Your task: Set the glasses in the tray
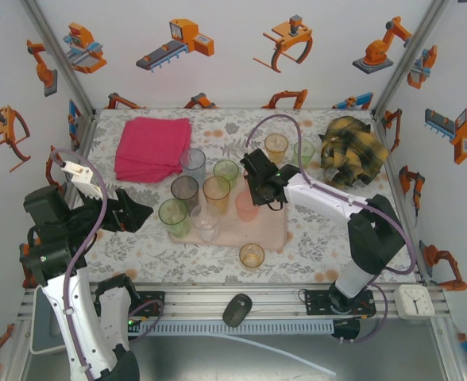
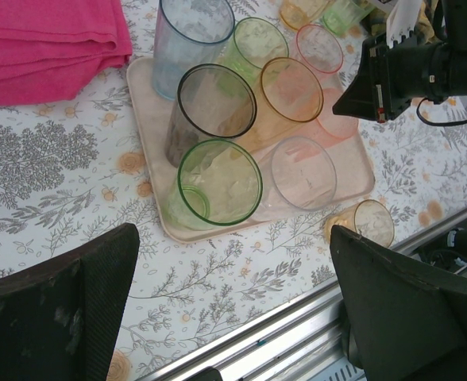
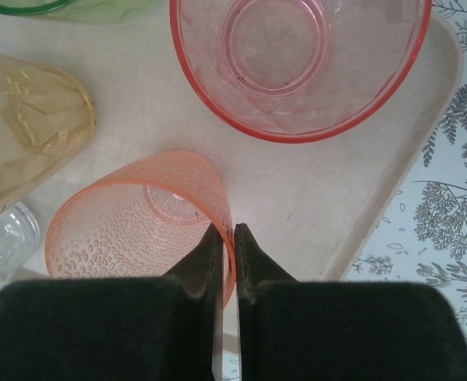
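Observation:
The pale pink tray [image 1: 271,235] lies mid-table with several glasses upright on it: pale blue [image 1: 192,163], smoky grey [image 1: 184,189], amber [image 1: 216,190], green [image 1: 173,214] and clear [image 1: 205,218]. My right gripper [image 3: 232,232] is shut on the rim of a dimpled orange-pink glass [image 3: 122,230] standing on the tray [image 3: 321,198], one finger inside and one outside. A pink glass [image 3: 297,63] stands just beyond it. An orange glass [image 1: 252,255] stands off the tray at the front, and two more glasses [image 1: 275,145] at the back. My left gripper [image 2: 233,234] hangs open and empty left of the tray.
A folded magenta cloth [image 1: 152,147] lies at the back left. A yellow-and-black plaid bundle [image 1: 351,151] sits at the back right. The metal rail [image 2: 297,317] runs along the table's near edge, with a dark oval object [image 1: 237,309] and a white clock [image 1: 414,300] on it.

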Controlling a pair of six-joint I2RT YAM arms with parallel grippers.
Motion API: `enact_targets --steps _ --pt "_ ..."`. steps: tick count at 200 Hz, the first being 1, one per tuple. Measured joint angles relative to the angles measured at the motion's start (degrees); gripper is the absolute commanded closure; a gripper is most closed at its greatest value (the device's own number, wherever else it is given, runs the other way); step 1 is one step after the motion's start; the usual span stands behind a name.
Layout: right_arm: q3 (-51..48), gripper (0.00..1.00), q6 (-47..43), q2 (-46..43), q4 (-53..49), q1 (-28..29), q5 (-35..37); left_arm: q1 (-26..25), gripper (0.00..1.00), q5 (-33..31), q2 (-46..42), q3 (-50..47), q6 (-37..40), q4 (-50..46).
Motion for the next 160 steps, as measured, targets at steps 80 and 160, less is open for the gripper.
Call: enact_targets --steps 80,160 --pt "-0.3 0.82 0.5 0.0 0.3 -0.2 -0.3 0.2 0.03 0.0 0.0 0.0 0.0 0.0" --pt "-1.6 0.65 1.3 -1.6 0.2 -0.2 -1.0 0.2 0.03 0.0 0.0 0.0 0.0 0.0"
